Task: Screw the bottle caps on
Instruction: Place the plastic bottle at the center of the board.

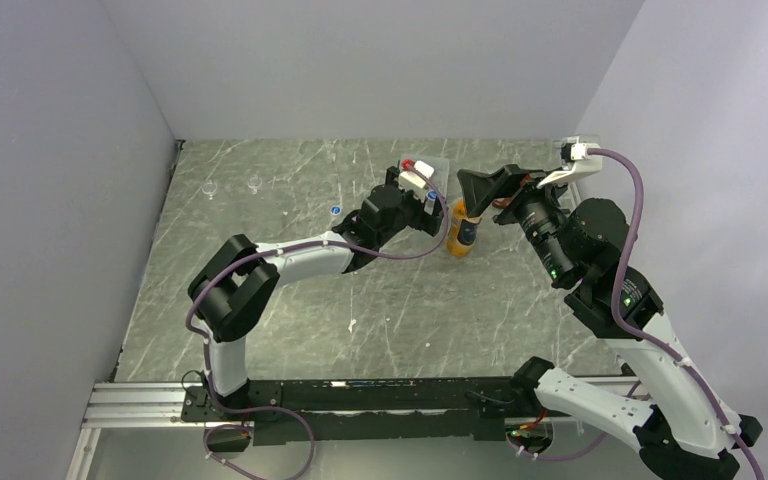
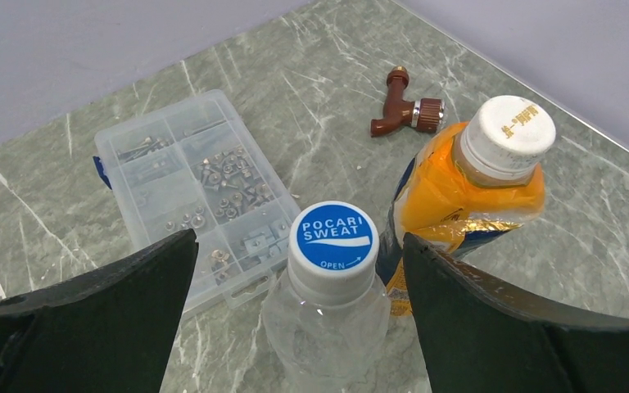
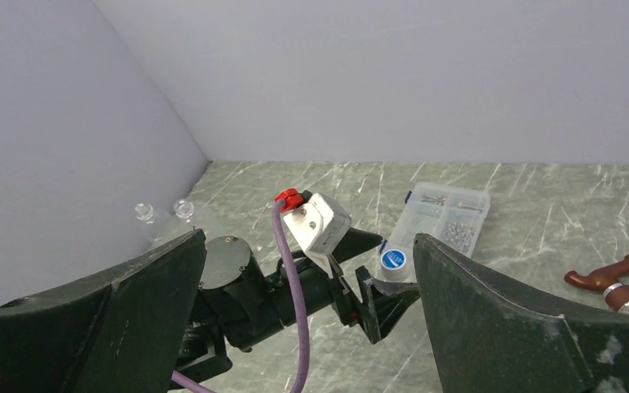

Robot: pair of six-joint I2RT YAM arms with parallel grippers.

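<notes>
A clear bottle (image 2: 328, 327) stands upright with a blue "Pocari Sweat" cap (image 2: 333, 236) on its neck. My left gripper (image 2: 299, 241) is open, with one finger on each side of this bottle, not touching it. The orange bottle (image 2: 446, 205) with a blue label band stands just to its right and wears a white cap (image 2: 508, 135). In the top view the orange bottle (image 1: 460, 235) is beside my left gripper (image 1: 422, 205). My right gripper (image 1: 490, 188) is open and empty, hovering high above the table. A loose blue cap (image 1: 336, 211) lies on the table to the left.
A flat clear box of screws (image 2: 188, 180) lies behind the bottles. A brown tap fitting (image 2: 401, 110) lies further back right. Two clear bottles (image 1: 208, 188) (image 1: 254, 183) stand at the back left. Grey walls close the table on three sides.
</notes>
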